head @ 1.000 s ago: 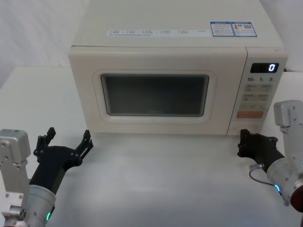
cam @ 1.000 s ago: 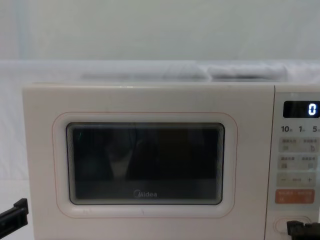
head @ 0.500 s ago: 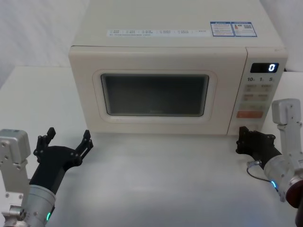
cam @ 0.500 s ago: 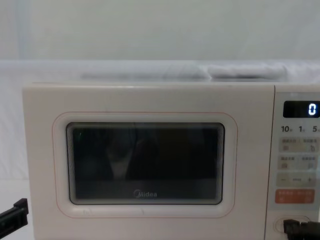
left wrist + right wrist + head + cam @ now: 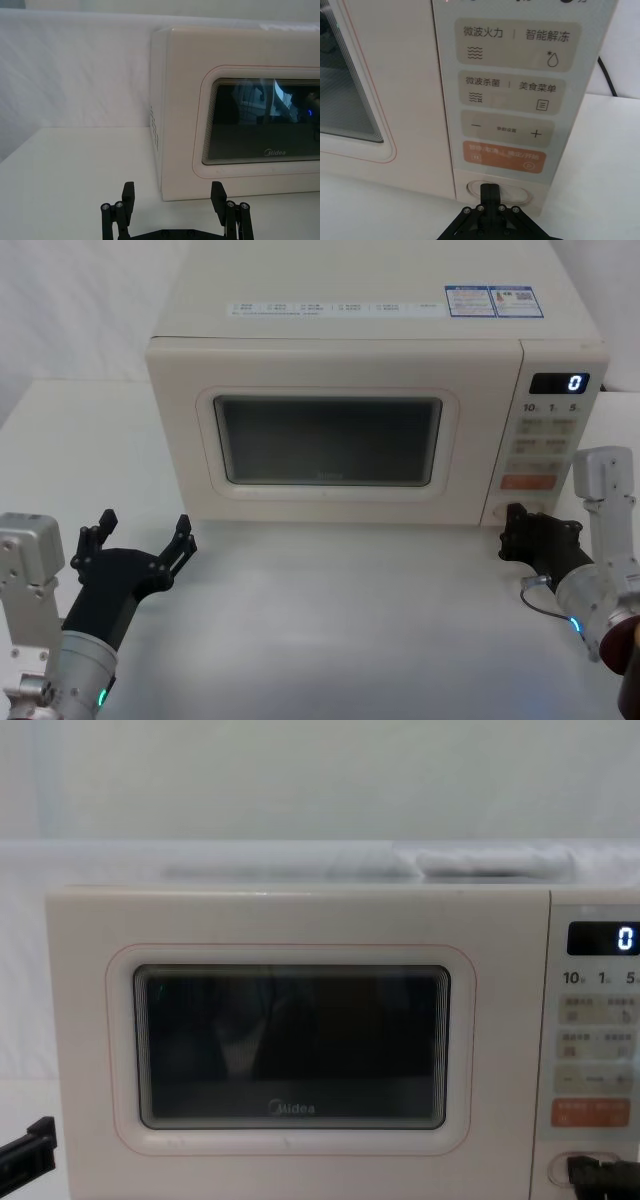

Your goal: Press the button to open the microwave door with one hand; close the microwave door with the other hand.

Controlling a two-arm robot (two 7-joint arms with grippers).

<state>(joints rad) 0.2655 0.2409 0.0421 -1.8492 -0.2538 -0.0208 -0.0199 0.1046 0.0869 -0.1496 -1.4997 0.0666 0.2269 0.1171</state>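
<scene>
The wide oval cream-white push key with a raised rim, the button (image 5: 496, 192), sits at the foot of the keypad strip (image 5: 548, 445), at the lower right of the head view, beneath the orange rectangular key (image 5: 502, 157); it looks a stiff sprung key that wants a firm, square push on its middle rather than any grip; the large cream-white microwave door (image 5: 330, 435) with its dark window fills the middle of the frame, is shut flush, and should swing lightly, best pushed flat on its panel; the right gripper (image 5: 491, 191), jaws clenched together, has its tip at the button's face, having crept closer than a second ago; the left gripper (image 5: 142, 538), jaws released and spread, stays low left over the white counter (image 5: 340, 620).
</scene>
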